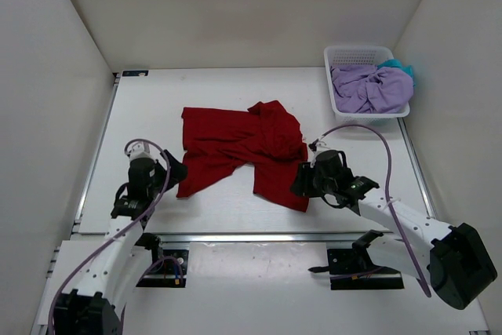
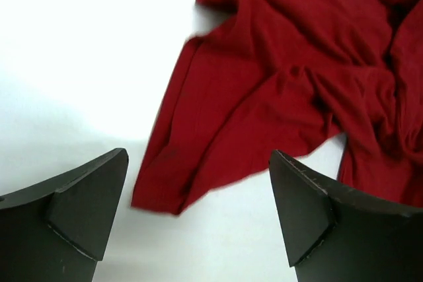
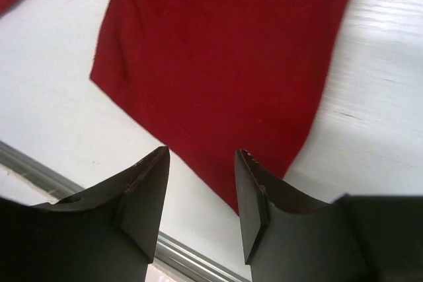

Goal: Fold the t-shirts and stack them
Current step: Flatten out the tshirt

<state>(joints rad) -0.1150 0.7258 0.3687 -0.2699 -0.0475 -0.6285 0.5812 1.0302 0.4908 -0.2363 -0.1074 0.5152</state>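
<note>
Near edge: left hand (image 2: 198, 156), jaws wide, empty, beside red t-shirt (image 1: 235, 147). Also empty, right hand (image 3: 202, 152), jaws narrower, over its near hem. Far right: lavender t-shirt (image 1: 369, 88) in basket (image 1: 345, 56).

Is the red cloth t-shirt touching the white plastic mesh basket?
Apart. The top view shows bare table between the red cloth t-shirt and the white plastic mesh basket.

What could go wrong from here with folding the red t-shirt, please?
1. The red t-shirt lies bunched and twisted at its middle, so folding now would likely trap wrinkles.
2. The left gripper and right gripper are open at its near corners; a pinch may catch only one layer.
3. The right corner lies near the table's rail and could drag over it.
</note>
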